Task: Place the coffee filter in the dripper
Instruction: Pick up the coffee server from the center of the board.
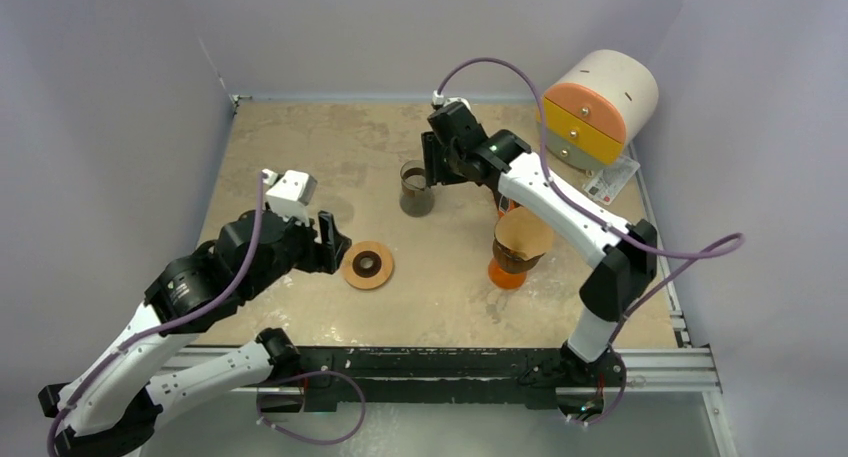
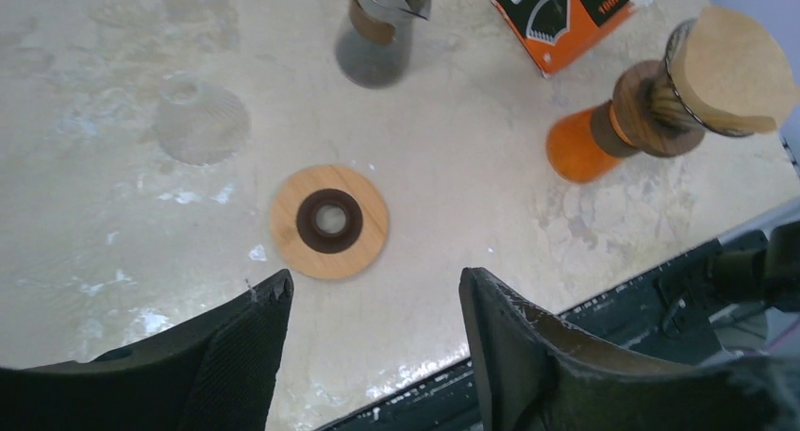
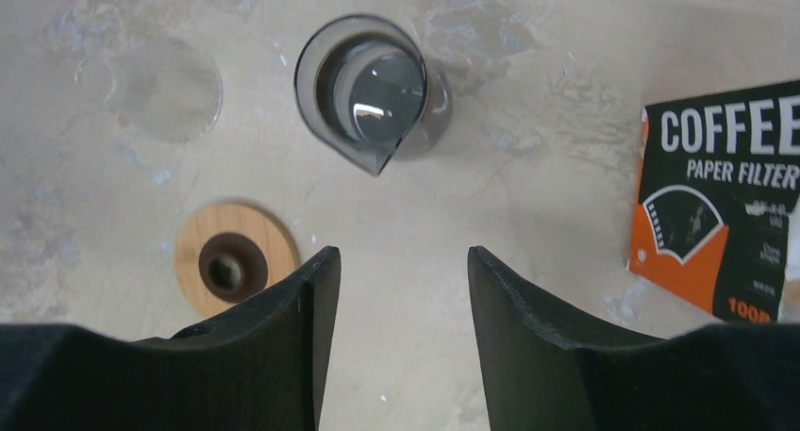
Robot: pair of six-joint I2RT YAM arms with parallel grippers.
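Observation:
A brown paper coffee filter (image 1: 526,234) (image 2: 734,65) sits in the mouth of the dripper (image 1: 506,274) (image 2: 583,148), an orange vessel with a wooden collar, right of the table's middle. My left gripper (image 1: 333,243) (image 2: 375,278) is open and holds nothing. It hovers just near-left of a round wooden disc (image 1: 368,265) (image 2: 330,221) with a dark centre ring. My right gripper (image 1: 431,167) (image 3: 401,252) is open and empty too, raised over the table beside a dark glass carafe (image 1: 417,190) (image 3: 370,91). Neither gripper touches the filter or the dripper.
An orange and black box of paper filters (image 2: 566,14) (image 3: 722,195) lies behind the dripper, mostly under my right arm in the top view. A clear ribbed glass cone (image 2: 200,120) (image 3: 160,87) stands far-left of the disc. A cylinder with coloured drawers (image 1: 600,107) fills the far right corner.

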